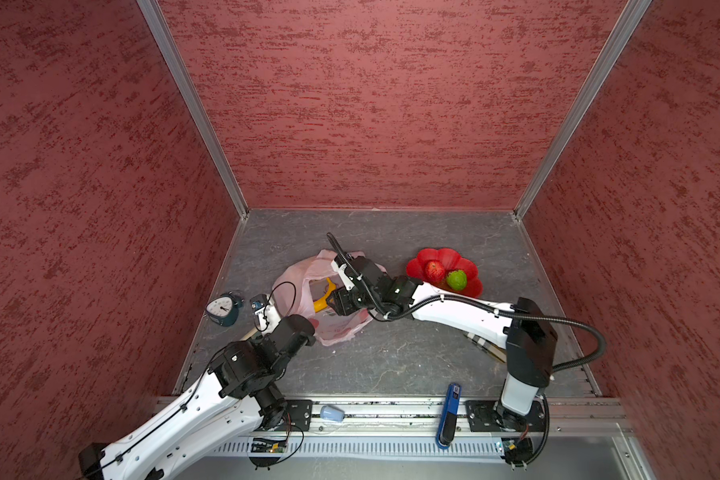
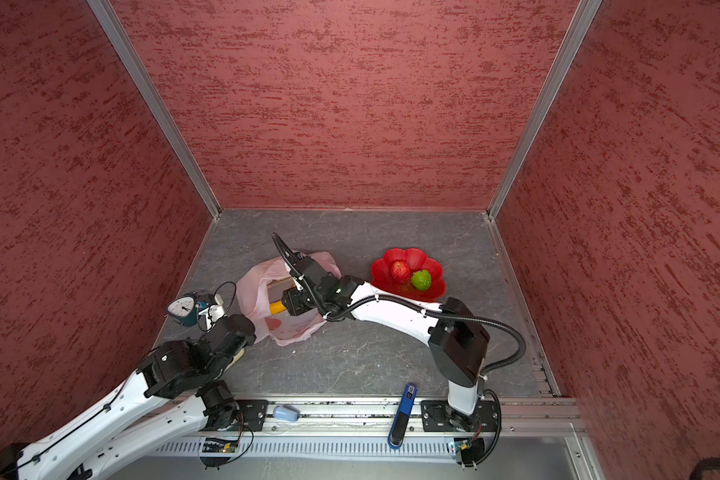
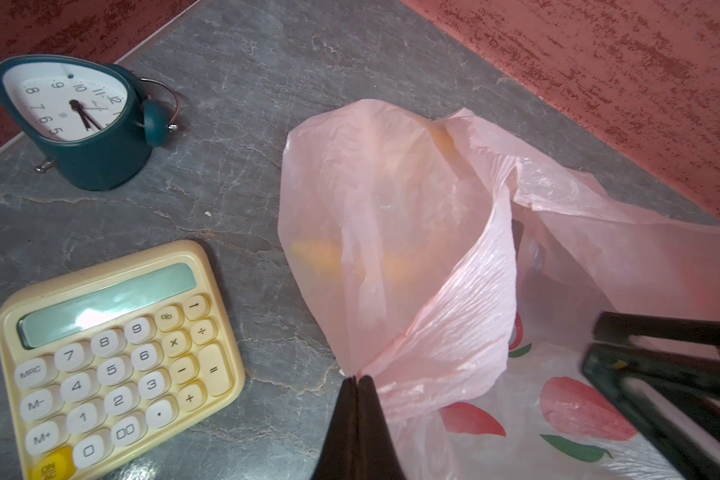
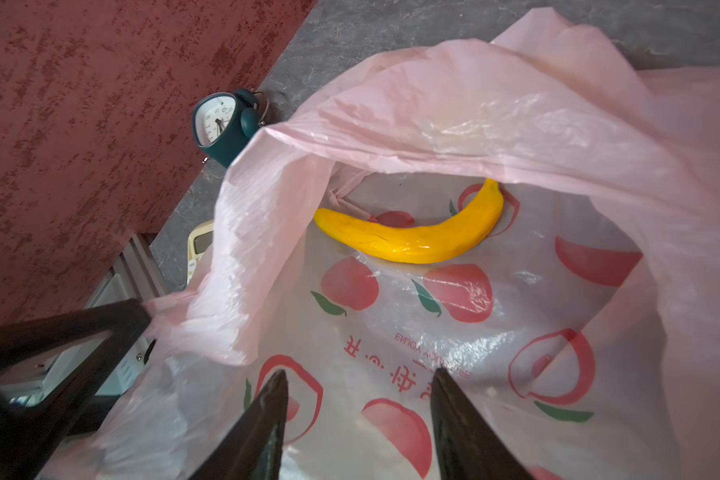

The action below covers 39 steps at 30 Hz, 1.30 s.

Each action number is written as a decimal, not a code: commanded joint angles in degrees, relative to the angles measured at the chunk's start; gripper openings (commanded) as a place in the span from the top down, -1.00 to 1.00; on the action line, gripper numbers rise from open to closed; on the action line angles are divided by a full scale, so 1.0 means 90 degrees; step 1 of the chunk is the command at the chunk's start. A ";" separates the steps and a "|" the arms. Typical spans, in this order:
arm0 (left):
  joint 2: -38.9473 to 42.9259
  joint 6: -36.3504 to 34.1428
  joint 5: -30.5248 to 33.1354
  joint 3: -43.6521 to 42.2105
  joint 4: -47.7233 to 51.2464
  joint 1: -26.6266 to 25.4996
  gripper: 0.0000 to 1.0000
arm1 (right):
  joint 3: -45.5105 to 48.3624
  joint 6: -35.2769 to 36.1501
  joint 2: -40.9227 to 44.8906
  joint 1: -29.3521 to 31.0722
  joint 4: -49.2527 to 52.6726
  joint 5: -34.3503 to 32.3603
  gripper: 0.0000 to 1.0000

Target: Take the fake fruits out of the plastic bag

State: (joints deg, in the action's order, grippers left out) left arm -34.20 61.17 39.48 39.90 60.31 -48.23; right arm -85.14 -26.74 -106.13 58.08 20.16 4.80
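1. The left hand (image 3: 356, 379) is fully closed and pinches a fold of the plastic bag (image 3: 391, 208) at its rim. The film rises from this pinch and stands lifted off the worktop (image 3: 246, 83).
2. The right hand (image 4: 359, 374) sits inside the bag's mouth. Its 2 fingers stand apart with nothing gripped between them, and only the printed lower wall of the bag shows beneath.
3. The banana (image 4: 412, 241) lies on the bag's inner lower wall, ahead of the right hand's fingertips and clear of them. In both top views, part of it shows yellow in the bag's mouth, just beside the right hand.
4. The bag rests on the worktop left of centre. Its folded upper wall hides the rest of the interior.
5. The red dish (image 1: 443, 254) stands to the right of the bag, apart from it. It holds 2 fruits side by side: the red fruit (image 1: 434, 270) and the green round fruit (image 1: 457, 279).
6. The clock (image 1: 224, 308) stands outside the bag, near the left wall.
7. The calculator (image 3: 117, 361) lies flat on the worktop, near the clock and beside the bag.
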 commanded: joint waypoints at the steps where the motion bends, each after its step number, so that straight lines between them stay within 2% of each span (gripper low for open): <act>1: 0.0033 -0.0137 0.0076 0.0201 -0.0317 -0.0032 0.95 | -0.0416 -0.0195 -0.0472 0.0044 -0.0192 -0.0328 -0.11; 9: 0.0441 -0.0161 0.0057 0.0237 -0.0291 -0.0098 0.95 | -0.1041 -0.0437 -0.1505 0.0021 -0.0111 -0.0886 -0.08; 19: 0.0917 -0.0121 -0.0041 0.0123 0.0111 -0.0115 0.95 | -0.1513 -0.0824 -0.2353 -0.0372 -0.0695 -0.1347 -0.08; 33: 0.1087 -0.0301 -0.0403 -0.0165 -0.0125 -0.0115 0.94 | -0.1324 -0.1035 -0.2736 -0.0673 -0.1974 -0.1905 -0.26; 39: 0.0987 -0.0400 -0.0500 -0.0229 -0.0283 -0.0115 0.94 | -0.1213 -0.1179 -0.2736 -0.0712 -0.2413 -0.1599 -0.28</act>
State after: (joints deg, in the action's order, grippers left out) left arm -24.95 59.05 35.77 38.24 59.02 -49.10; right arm -96.71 -35.66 -130.13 51.90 3.22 -10.17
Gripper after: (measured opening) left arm 0.050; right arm 0.644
